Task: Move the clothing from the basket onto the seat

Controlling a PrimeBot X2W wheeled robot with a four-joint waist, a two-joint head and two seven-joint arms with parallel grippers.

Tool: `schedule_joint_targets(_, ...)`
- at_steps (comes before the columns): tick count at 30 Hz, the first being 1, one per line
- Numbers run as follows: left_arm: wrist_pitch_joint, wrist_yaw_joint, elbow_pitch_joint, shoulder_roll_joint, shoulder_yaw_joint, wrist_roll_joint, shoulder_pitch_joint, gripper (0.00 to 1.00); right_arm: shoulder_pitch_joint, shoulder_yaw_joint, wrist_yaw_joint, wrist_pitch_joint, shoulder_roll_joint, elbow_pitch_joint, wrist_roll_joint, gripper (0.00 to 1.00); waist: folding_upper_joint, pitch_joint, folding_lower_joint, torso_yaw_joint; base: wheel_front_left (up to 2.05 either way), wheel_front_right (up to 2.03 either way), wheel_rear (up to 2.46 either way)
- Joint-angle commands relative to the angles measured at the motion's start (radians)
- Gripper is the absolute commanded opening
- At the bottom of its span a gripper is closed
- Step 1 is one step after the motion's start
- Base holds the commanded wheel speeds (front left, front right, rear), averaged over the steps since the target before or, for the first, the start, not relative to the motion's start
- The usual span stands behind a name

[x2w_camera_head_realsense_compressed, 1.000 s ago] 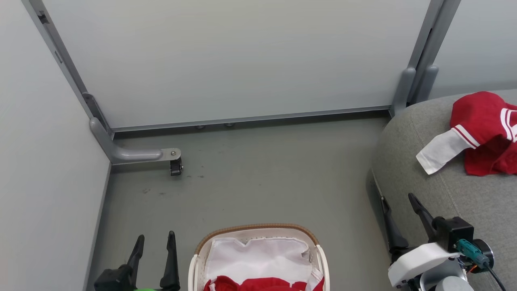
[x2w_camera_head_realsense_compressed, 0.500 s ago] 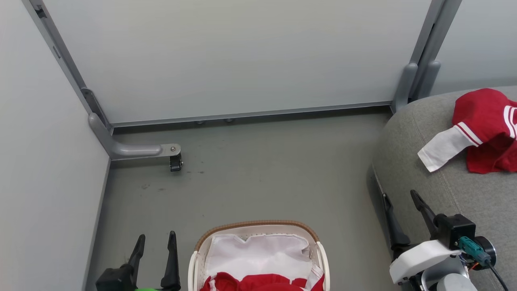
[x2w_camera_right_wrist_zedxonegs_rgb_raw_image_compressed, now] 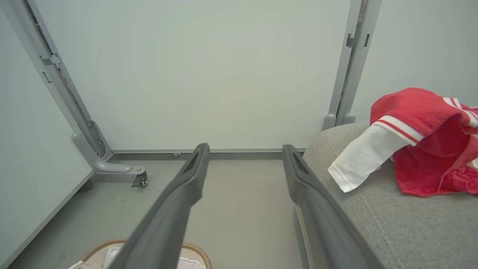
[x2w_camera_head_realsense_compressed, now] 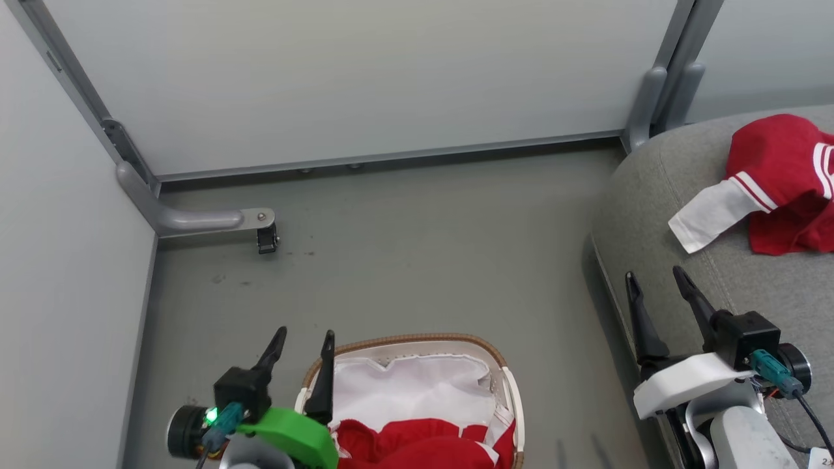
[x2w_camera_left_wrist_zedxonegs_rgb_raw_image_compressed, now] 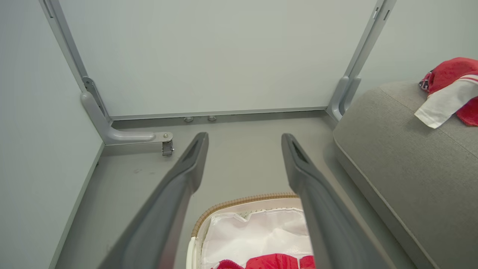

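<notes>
A red garment (x2w_camera_head_realsense_compressed: 417, 446) lies in the cream basket (x2w_camera_head_realsense_compressed: 511, 397) with its brown woven rim and white liner (x2w_camera_head_realsense_compressed: 407, 391), at the bottom middle of the head view. Another red garment with a white sleeve (x2w_camera_head_realsense_compressed: 778, 179) rests on the grey couch (x2w_camera_head_realsense_compressed: 651, 215) at the right. My left gripper (x2w_camera_head_realsense_compressed: 303, 339) stands open over the basket's left rim, nothing between its fingers. My right gripper (x2w_camera_head_realsense_compressed: 655, 277) is open over the couch's left edge, empty. From the left wrist, the basket (x2w_camera_left_wrist_zedxonegs_rgb_raw_image_compressed: 239, 203) and its red garment (x2w_camera_left_wrist_zedxonegs_rgb_raw_image_compressed: 272, 260) sit below the open fingers. The right wrist faces the garment on the couch (x2w_camera_right_wrist_zedxonegs_rgb_raw_image_compressed: 422, 142).
Pale partition panels close off the back and left. A grey panel foot with a small caster (x2w_camera_head_realsense_compressed: 266, 238) juts onto the floor at left. Grey posts (x2w_camera_head_realsense_compressed: 658, 98) stand at the back right corner beside the couch. Bare grey floor (x2w_camera_head_realsense_compressed: 423, 247) lies between basket and wall.
The left gripper has shifted right to the basket's left rim. The right gripper has moved up along the couch's edge. The head camera has tilted, sliding the scene upward.
</notes>
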Motion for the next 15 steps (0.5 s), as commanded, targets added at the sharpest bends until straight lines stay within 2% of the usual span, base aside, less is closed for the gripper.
schedule_joint_targets(1,0.017,-0.011,0.025,-0.002,-0.022,0.012,-0.048,1.00,-0.023,-0.004,-0.001,-0.005,-0.003,-0.010,-0.010,1.00,0.0000,0.058,0.0000,-0.024,0.00,0.00,0.00)
schedule_joint_targets(5,0.078,-0.034,0.134,-0.002,-0.111,0.034,-0.165,1.00,-0.070,-0.004,-0.001,-0.005,-0.003,-0.027,-0.023,1.00,0.0000,0.147,0.0000,-0.053,0.00,0.00,0.00)
schedule_joint_targets(9,0.151,-0.045,0.261,-0.008,-0.219,-0.014,-0.259,1.00,-0.108,0.016,-0.001,-0.005,-0.003,-0.040,-0.029,1.00,0.0000,0.221,0.0000,-0.090,0.00,0.00,0.00)
schedule_joint_targets(11,0.186,-0.046,0.310,-0.011,-0.311,-0.044,-0.297,1.00,-0.128,0.025,-0.001,-0.005,-0.004,-0.047,-0.031,1.00,0.0000,0.257,0.0000,-0.113,0.00,0.00,0.00)
schedule_joint_targets(15,0.240,-0.045,0.396,0.021,-0.449,-0.128,-0.372,1.00,-0.168,0.047,-0.001,-0.005,-0.003,-0.066,-0.019,1.00,0.0000,0.330,0.0000,-0.163,0.00,0.00,0.00)
